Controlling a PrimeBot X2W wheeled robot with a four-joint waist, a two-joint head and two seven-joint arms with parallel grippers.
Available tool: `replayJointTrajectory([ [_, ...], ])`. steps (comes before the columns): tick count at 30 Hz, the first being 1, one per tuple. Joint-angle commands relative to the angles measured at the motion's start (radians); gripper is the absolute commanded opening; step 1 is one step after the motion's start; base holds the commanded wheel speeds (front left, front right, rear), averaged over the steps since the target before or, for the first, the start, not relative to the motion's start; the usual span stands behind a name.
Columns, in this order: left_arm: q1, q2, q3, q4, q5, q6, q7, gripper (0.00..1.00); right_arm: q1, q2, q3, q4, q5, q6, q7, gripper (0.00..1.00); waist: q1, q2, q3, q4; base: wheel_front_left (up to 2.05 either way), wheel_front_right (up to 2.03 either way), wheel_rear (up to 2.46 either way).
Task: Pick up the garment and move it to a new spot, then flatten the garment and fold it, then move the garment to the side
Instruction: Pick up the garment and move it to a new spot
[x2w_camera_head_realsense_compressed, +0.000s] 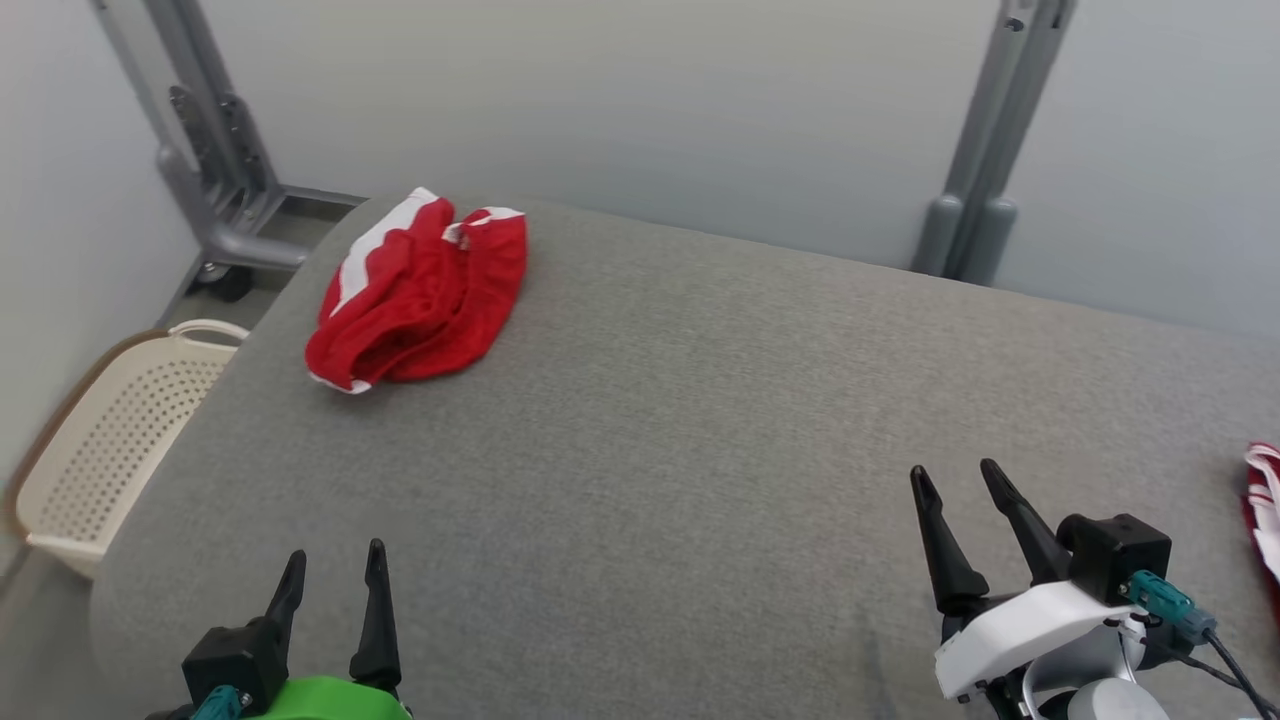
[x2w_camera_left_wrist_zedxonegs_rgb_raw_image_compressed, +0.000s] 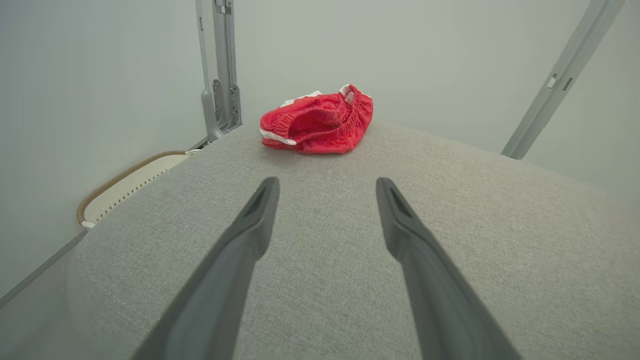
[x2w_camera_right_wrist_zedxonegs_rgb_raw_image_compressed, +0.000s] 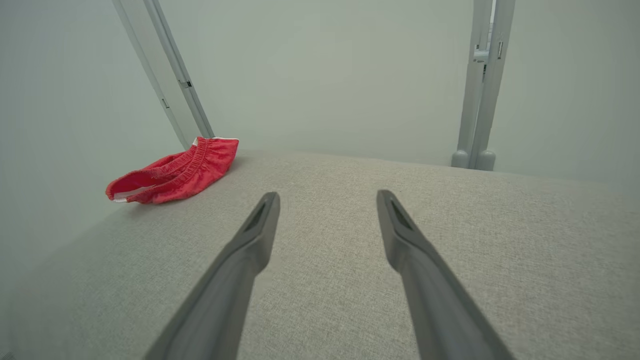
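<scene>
I see the crumpled red garment with white trim lying at the far left corner of the grey fabric-covered table, with neither arm touching it. My left gripper hovers over the near left part of the table. Its two long dark fingers are spread wide with nothing between them. Along its wrist view the garment sits straight ahead, well apart from the fingertips. My right gripper hangs at the near right, likewise spread wide and empty, and from its wrist the garment lies far off to the left. A cream perforated plastic basket stands low beside the table's left edge. Behind the table rise a grey metal post at the far left and another grey metal post at the far right. A strip of red and white cloth shows at the table's right edge, and I cannot tell what it is.
</scene>
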Motion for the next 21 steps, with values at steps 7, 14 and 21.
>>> replayJointTrajectory([
  [7,0.008,0.006,0.014,-0.009,-0.005,0.005,-0.003,1.00,-0.030,-0.003,0.023,0.019,0.004,0.000,-0.009,1.00,0.0000,0.0040,0.027,0.160,0.00,0.00,0.00],
  [14,0.017,-0.003,0.015,-0.014,-0.001,0.007,-0.010,1.00,-0.035,-0.003,0.025,0.030,-0.002,0.000,-0.013,1.00,0.0000,0.0040,0.030,0.162,0.00,0.00,0.00],
  [21,0.004,0.025,0.044,-0.025,-0.014,0.008,-0.007,1.00,-0.027,-0.003,0.012,0.023,-0.008,0.000,-0.012,1.00,0.0000,0.0040,0.039,0.128,0.00,0.00,0.00],
])
